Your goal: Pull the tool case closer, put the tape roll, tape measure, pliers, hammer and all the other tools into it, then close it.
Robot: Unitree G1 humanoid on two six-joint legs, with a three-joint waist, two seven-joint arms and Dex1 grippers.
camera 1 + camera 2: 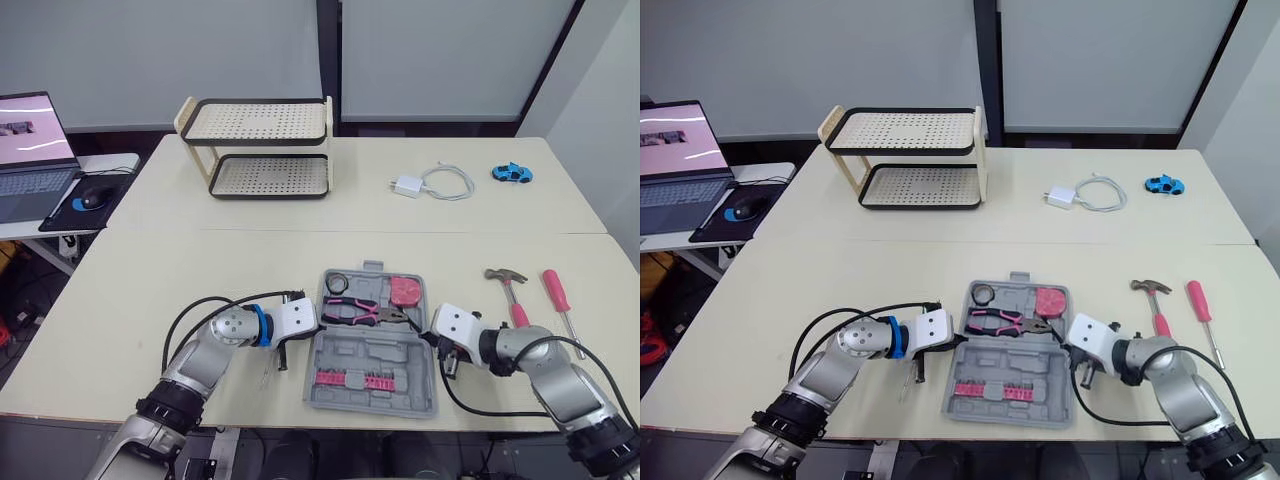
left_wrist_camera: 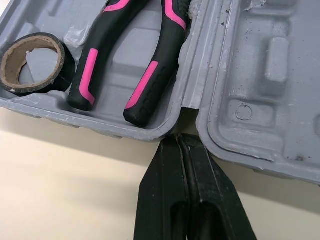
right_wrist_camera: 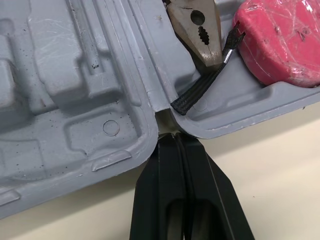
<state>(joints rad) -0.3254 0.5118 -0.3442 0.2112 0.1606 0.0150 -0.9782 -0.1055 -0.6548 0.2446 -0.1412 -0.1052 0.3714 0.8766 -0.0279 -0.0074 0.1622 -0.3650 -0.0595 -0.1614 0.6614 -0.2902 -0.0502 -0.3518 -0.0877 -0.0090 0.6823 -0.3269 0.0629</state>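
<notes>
The grey tool case (image 1: 372, 358) lies open near the table's front edge. Its far half holds a black tape roll (image 1: 335, 281), pink-and-black pliers (image 1: 355, 312) and a pink tape measure (image 1: 406, 291). Pink bits sit in the near half. A hammer (image 1: 512, 290) and a pink screwdriver (image 1: 556, 293) lie on the table right of the case. My left gripper (image 2: 179, 137) is shut, its tips at the hinge notch on the case's left side. My right gripper (image 3: 172, 135) is shut too, tips at the hinge notch on the right side.
A two-tier perforated rack (image 1: 262, 150) stands at the back. A white charger with its cable (image 1: 430, 183) and a blue toy car (image 1: 511, 173) lie at the back right. A laptop (image 1: 35, 150) sits on a side table at the left. A thin tool (image 1: 266, 372) lies by my left gripper.
</notes>
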